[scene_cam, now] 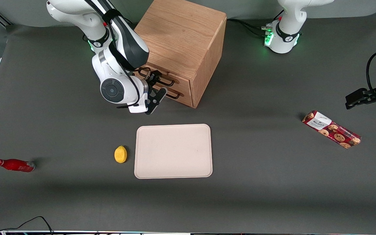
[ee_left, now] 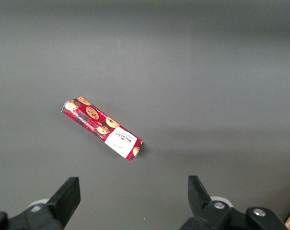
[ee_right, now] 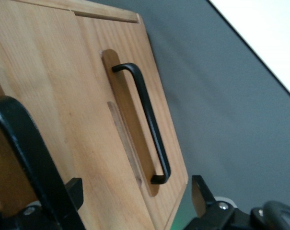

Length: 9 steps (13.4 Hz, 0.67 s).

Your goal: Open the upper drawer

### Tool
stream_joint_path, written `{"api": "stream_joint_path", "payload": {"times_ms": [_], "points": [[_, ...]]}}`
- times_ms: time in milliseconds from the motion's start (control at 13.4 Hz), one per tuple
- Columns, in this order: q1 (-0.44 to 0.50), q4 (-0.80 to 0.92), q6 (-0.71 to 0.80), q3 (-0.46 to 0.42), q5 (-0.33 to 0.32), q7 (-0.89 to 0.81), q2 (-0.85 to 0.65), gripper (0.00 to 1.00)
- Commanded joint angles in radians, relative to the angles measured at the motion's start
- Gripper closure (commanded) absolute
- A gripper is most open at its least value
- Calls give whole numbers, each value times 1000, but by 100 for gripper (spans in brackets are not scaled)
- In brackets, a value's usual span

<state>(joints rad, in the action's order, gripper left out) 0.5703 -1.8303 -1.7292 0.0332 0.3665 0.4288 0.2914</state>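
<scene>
The risk here is hooking the wrong bar: the bottom drawer's handle point(ee_right: 144, 122) sits just below the upper drawer point(scene_cam: 162, 75) on the oak cabinet point(scene_cam: 181, 42) front, and a low approach would pull that one instead. A glancing grip could also slip off the thin upper handle point(scene_cam: 157, 79). The gripper point(scene_cam: 155, 87) hangs directly in front of the cabinet, its fingers spread apart and holding nothing, one of them already hooked behind the upper handle. The upper drawer looks fully closed.
</scene>
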Motion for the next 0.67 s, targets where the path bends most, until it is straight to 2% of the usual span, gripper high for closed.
{"api": "stream_joint_path", "payload": {"times_ms": [0, 599], "points": [[-33, -1, -30, -4, -28, 48, 12, 0], [-98, 77, -32, -6, -63, 111, 58, 0]]}}
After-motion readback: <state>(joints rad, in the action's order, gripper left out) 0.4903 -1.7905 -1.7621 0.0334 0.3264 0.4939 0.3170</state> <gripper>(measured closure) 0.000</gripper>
